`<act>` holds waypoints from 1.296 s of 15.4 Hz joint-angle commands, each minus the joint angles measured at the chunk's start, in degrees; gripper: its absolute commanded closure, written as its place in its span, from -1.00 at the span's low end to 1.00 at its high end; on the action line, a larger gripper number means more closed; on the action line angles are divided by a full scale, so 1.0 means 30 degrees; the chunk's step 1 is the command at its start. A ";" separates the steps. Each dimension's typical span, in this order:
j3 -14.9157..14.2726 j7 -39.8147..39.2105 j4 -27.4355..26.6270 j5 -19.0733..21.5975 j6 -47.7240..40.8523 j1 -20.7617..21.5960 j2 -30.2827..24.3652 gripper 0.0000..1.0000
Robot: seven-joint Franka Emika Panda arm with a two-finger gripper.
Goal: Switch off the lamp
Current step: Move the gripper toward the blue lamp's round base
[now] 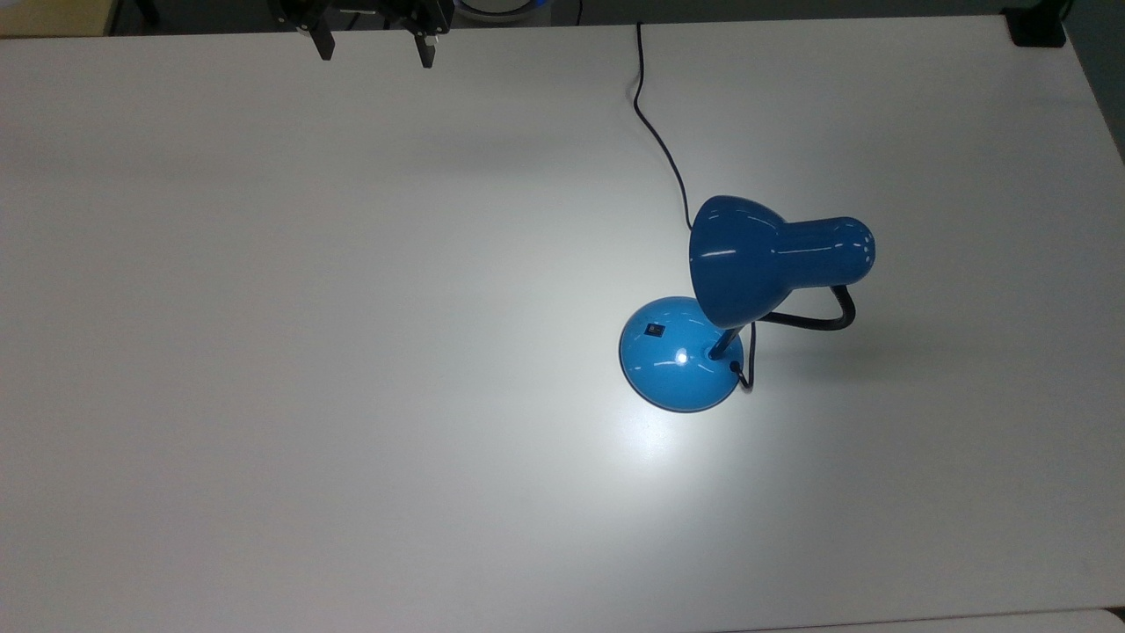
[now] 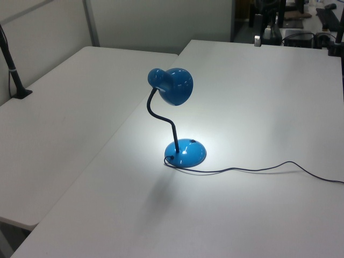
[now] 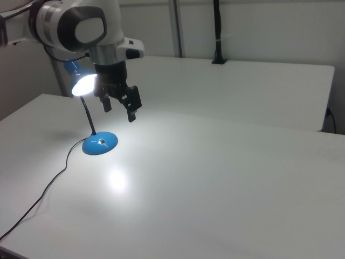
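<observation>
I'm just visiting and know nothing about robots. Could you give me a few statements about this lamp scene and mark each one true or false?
1. The glossy blue desk lamp is lit. True: a bright pool of light lies on the white table.
2. The robot's black gripper is pressing the small black switch. False: it hangs in the air, away from the lamp.
3. The gripper's jaws are spread apart. True.
4. The switch sits on the bell-shaped shade. False: it is on the round blue base.
5. The thin black cord lies on the table. True.
</observation>
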 commanded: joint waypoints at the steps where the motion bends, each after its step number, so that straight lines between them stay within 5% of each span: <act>1: -0.0156 -0.0615 -0.0063 0.0299 -0.0136 0.0209 0.0060 -1.00; 2: -0.0097 -0.0905 -0.0063 0.0095 0.0272 0.0384 0.0410 -1.00; 3: -0.0097 -0.1807 -0.0179 0.0180 0.0682 0.0385 0.0558 -0.80; 8: -0.0038 -0.5235 -0.0268 0.0737 0.1095 0.0531 0.0851 0.91; 13: 0.0079 -1.1007 -0.0677 0.3135 0.3547 0.1379 0.2051 1.00; 20: 0.0636 -1.2448 -0.0650 0.3375 0.7919 0.3955 0.5155 1.00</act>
